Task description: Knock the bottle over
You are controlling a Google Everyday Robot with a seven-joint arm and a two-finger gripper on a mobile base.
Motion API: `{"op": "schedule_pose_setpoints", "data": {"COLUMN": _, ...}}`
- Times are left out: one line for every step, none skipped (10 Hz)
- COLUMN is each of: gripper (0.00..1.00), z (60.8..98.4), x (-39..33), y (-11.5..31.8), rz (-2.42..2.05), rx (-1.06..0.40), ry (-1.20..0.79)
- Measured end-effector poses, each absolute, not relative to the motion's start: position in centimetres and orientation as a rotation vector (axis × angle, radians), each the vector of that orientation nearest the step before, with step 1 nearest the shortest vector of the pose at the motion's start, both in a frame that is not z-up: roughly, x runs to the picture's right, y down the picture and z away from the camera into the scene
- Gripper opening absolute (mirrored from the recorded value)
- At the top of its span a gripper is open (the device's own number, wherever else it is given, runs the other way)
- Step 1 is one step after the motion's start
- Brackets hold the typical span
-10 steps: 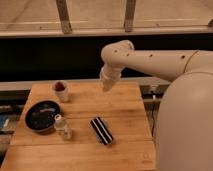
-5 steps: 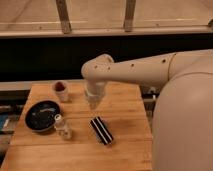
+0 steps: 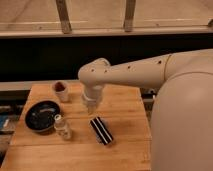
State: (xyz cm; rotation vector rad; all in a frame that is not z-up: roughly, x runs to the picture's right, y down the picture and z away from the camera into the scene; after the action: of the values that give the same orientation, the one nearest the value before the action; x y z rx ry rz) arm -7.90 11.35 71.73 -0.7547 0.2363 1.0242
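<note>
Gripper point(image 3: 90, 105) is hanging over the middle of the wooden table point(image 3: 125, 102), between the cup point(image 3: 61, 91) and the striped block point(image 3: 101, 131). I can't tell how far open it is, and nothing is showing in its grasp.

Over the last second the arm has been swinging in from the table's back right, dropping and closing on the bottle point(image 3: 62, 126).

The bottle is standing upright at front left, just beside the black dish point(image 3: 30, 120), and hasn't moved or been touched.

So the approach is looking nearly done but the knock isn't. Next is probably a sweep left and toward the front edge. The risk is clipping the dish or the cup.
</note>
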Motion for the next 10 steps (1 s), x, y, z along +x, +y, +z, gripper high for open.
{"op": "schedule_pose_setpoints", "data": {"gripper": 0.00, "z": 71.7, "x": -7.9, "y": 11.3, "rz": 1.024, "rx": -0.755, "ry": 0.235}}
{"op": "schedule_pose_setpoints", "data": {"gripper": 0.00, "z": 71.7, "x": -7.9, "y": 11.4, "rz": 1.024, "rx": -0.756, "ry": 0.236}}
{"op": "schedule_pose_setpoints", "data": {"gripper": 0.00, "z": 71.8, "x": -8.0, "y": 11.5, "rz": 1.020, "rx": -0.763, "ry": 0.238}}
{"op": "schedule_pose_setpoints", "data": {"gripper": 0.00, "z": 72.0, "x": -8.6, "y": 12.5, "rz": 1.002, "rx": -0.783, "ry": 0.246}}
{"op": "schedule_pose_setpoints", "data": {"gripper": 0.00, "z": 72.0, "x": -9.2, "y": 13.4, "rz": 0.985, "rx": -0.798, "ry": 0.249}}
{"op": "schedule_pose_setpoints", "data": {"gripper": 0.00, "z": 71.8, "x": -10.6, "y": 15.4, "rz": 0.960, "rx": -0.828, "ry": 0.259}}
{"op": "schedule_pose_setpoints", "data": {"gripper": 0.00, "z": 71.7, "x": -11.7, "y": 17.2, "rz": 0.935, "rx": -0.852, "ry": 0.269}}
{"op": "schedule_pose_setpoints", "data": {"gripper": 0.00, "z": 71.5, "x": -13.0, "y": 18.8, "rz": 0.908, "rx": -0.875, "ry": 0.274}}
{"op": "schedule_pose_setpoints", "data": {"gripper": 0.00, "z": 71.4, "x": -13.7, "y": 19.9, "rz": 0.887, "rx": -0.895, "ry": 0.280}}
{"op": "schedule_pose_setpoints", "data": {"gripper": 0.00, "z": 71.1, "x": -14.3, "y": 21.1, "rz": 0.861, "rx": -0.921, "ry": 0.287}}
